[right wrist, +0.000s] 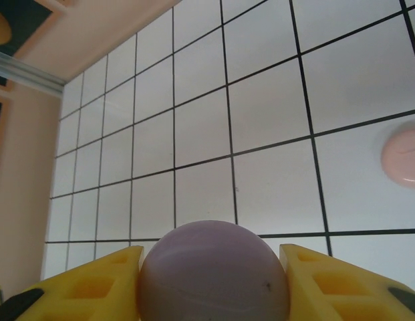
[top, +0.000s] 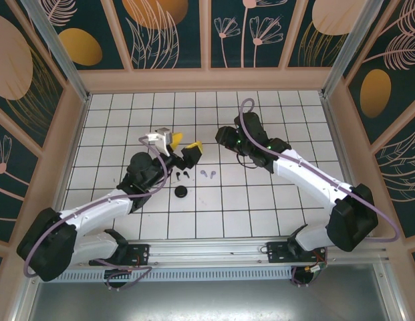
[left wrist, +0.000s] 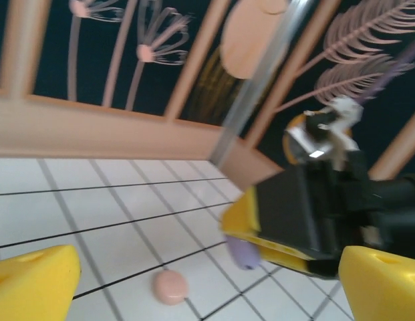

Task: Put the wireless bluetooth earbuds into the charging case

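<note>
Nearest the arm bases we find a metal rail [top: 214, 251] running along the table edge. Beyond it lies the table [top: 260, 207], a flat surface of glossy white square tiles with thin dark grout lines. A round, matte black case [top: 181, 192] rests on a tile ahead of the left arm. Just beyond it lie the black earbuds [top: 187, 174] and, beside them to the right, the lilac earbuds [top: 203, 174]. Both pairs are tiny stemmed pieces, loose on the tiles and apart from every case. Above them hangs the left gripper [top: 184, 144], its blocky yellow fingers [left wrist: 33, 284] spread wide with nothing between them. The right gripper [right wrist: 212, 284] pinches the lilac case [right wrist: 214, 257], a smooth domed puck seated between its two yellow pads. A pale pink case [right wrist: 404, 157], rounded and glossy, sits on a tile just beyond the right gripper. Farthest out, a pale wooden ledge [top: 207, 80] borders the tiles. Above it rise dark teal wall panels [top: 167, 33] printed with pink and ochre plant shapes.
</note>
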Controlling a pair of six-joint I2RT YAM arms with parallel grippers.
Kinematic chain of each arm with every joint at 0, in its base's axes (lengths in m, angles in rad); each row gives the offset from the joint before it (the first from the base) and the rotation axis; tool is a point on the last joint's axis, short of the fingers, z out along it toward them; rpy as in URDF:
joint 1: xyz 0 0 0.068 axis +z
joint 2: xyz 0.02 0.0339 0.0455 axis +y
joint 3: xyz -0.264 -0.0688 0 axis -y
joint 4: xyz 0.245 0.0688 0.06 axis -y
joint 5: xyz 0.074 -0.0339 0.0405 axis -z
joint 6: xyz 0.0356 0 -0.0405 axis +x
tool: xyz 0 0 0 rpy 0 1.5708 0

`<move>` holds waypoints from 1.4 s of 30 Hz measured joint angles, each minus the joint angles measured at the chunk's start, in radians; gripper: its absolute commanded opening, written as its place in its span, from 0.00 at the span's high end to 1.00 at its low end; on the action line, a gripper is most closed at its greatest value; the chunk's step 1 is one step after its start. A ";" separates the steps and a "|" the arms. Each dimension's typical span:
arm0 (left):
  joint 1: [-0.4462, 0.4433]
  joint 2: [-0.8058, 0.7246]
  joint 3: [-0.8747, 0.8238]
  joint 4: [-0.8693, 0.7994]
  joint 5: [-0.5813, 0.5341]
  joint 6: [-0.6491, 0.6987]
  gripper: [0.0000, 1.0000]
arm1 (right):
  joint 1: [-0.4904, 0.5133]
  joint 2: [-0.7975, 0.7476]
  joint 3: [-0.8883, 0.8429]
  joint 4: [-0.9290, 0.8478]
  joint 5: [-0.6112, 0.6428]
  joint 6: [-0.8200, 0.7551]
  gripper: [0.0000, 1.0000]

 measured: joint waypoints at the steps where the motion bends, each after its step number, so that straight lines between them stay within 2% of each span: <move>1: 0.000 0.018 0.000 0.031 0.036 -0.011 0.02 | 0.000 0.000 0.000 0.009 -0.003 0.015 0.66; 7: 0.000 0.126 0.000 0.184 0.167 -0.078 0.12 | 0.000 -0.010 0.000 0.078 -0.007 0.130 0.67; 17: 0.000 0.249 0.012 0.357 0.200 -0.156 0.31 | 0.003 -0.049 -0.002 0.202 -0.025 0.288 0.67; 35: 0.000 0.359 0.100 0.432 0.196 -0.177 0.32 | 0.071 -0.049 -0.007 0.245 -0.038 0.324 0.67; 42: 0.000 0.384 0.127 0.451 0.182 -0.183 0.39 | 0.088 -0.049 -0.007 0.255 -0.041 0.324 0.68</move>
